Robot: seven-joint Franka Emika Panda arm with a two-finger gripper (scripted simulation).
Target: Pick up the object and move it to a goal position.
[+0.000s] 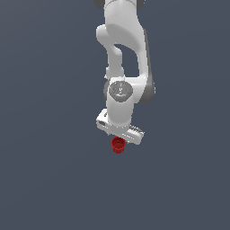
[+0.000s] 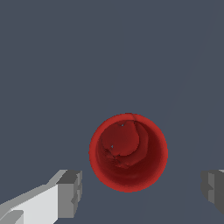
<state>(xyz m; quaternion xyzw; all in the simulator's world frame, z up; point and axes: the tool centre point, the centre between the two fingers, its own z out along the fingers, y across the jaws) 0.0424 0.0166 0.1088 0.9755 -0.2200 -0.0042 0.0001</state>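
The object (image 1: 118,145) is a small red cup with a hollow top, standing directly under the white hand of my arm in the exterior view. The wrist view looks straight down into the cup's open mouth (image 2: 128,152). My gripper (image 2: 141,192) is open, its two grey-padded fingers (image 2: 70,194) spread wider than the cup. The cup lies mostly just off the line between the fingertips, and neither finger touches it. In the exterior view the hand (image 1: 120,129) hides the fingers.
A plain dark blue-grey surface (image 1: 49,179) surrounds the cup on all sides in both views. No other objects, edges or a goal marker show.
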